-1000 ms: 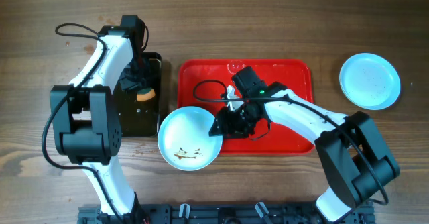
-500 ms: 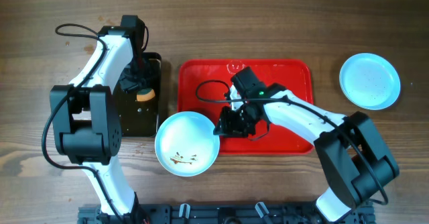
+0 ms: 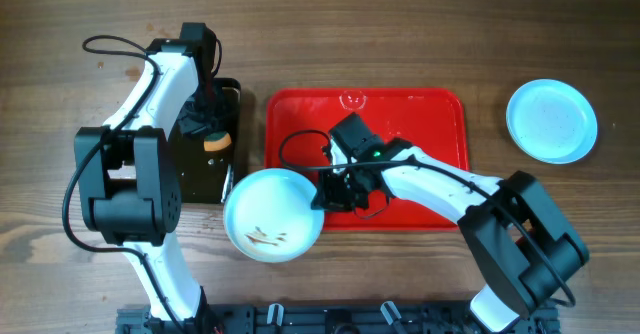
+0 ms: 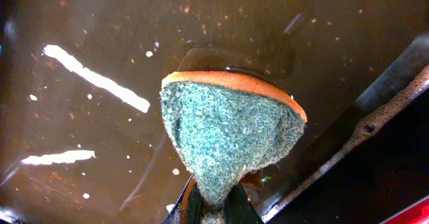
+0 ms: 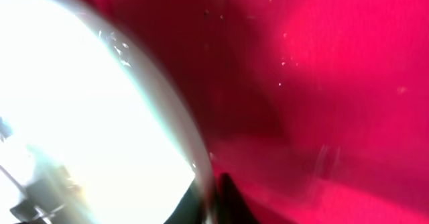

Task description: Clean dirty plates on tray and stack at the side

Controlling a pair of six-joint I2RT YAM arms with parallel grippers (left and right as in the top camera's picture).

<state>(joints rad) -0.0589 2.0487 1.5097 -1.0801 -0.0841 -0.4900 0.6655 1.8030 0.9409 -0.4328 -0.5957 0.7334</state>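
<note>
Fingers of my left gripper [image 4: 213, 207] are clenched on a scrubbing sponge [image 4: 228, 127], pinching its narrow end. From that grip it fans out ahead of the fingertips, green scouring face toward the wrist camera and orange foam along its far edge. Beyond the sponge lies the black pan [image 4: 87, 43], its bottom covered by brown, glinting liquid. I cannot tell whether the sponge's far edge touches that liquid. On the overhead view the same gripper [image 3: 207, 124] hangs over the pan [image 3: 195, 179], with the orange of the sponge [image 3: 217, 141] showing just below the fingers.

Moving right, my right gripper [image 3: 322, 192] is closed on the rim of the dirty plate [image 3: 272, 216]. The plate spreads out to the left of and below those fingers, mostly past the tray's front left corner and over the wooden table [image 3: 400, 34]. Its brown smears sit on the side far from the fingers. Whether it rests on anything I cannot tell. On the right wrist view the fingertips [image 5: 224, 200] meet at the rim, with the glaring white plate [image 5: 87, 117] on their left and the red tray [image 5: 322, 63] on their right. The tray [image 3: 420, 124] stretches away behind the gripper.

Well apart from both grippers, past the tray's right edge, a second plate [image 3: 551, 120] lies on the table.
</note>
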